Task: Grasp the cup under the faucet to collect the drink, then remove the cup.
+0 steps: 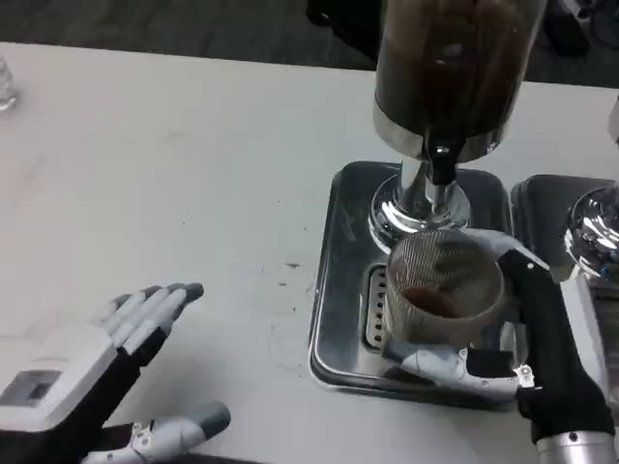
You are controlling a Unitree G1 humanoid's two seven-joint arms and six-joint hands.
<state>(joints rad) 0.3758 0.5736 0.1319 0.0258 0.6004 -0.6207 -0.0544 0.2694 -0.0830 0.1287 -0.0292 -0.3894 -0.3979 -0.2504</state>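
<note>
The cup (447, 295) is held a little above the metal drip tray (340, 290), its long axis tilted and its open mouth facing up and toward the camera. It is a clear, ribbed cup, and a little brown drink is sitting in its bottom. Behind it the dispenser (450, 68) is rising on a shiny chrome base, its tank dark with drink.

The right hand (503, 333) is wrapping around the cup from the right and front — one white finger is curving along the cup's lower front wall, another is lying against its upper right side, so the fingers are closing on the cup and holding it.

The left hand (106, 372) is hovering above the white table (174, 174) well apart from the tray, fingers stretched forward and lying close together with the thumb spread off to the side, holding nothing.

The cup is held above the tray's front part, beside the slotted grate. A second tray (546, 208) is lying just to the right with another chrome base (595, 227) on it — room on that side is looking tight. Broad bare table is lying to the left of the tray.
</note>
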